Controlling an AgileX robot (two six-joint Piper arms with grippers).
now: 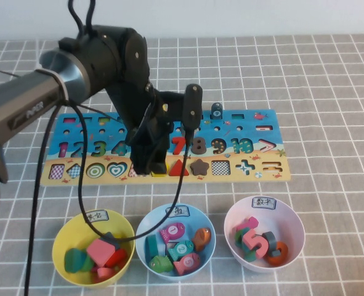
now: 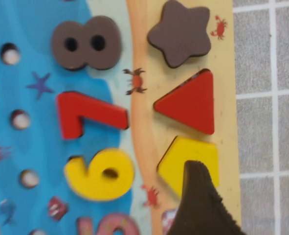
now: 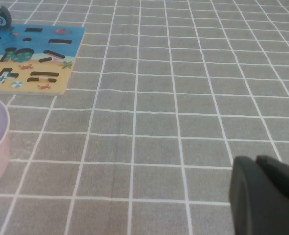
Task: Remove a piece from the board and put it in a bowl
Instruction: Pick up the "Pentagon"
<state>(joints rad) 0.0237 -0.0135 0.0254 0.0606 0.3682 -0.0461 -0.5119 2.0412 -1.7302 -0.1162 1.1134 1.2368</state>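
Lighting even, diffuse, bright across all views; no hard glare. Soft short shadows under bowls and under left arm point(image 1: 77, 68) on board point(image 1: 255, 176). High view sharp throughout. Left wrist view: board print and pieces slightly soft, dark finger point(image 2: 200, 205) at close range blurred at edges. Right wrist view: tabletop point(image 3: 183, 98) grid crisp, near dark finger point(image 3: 264, 196) out of focus.

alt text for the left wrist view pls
The left gripper hangs over the board, one dark finger covering part of the yellow pentagon piece. Beside it sit a red triangle, brown star, and numbers.
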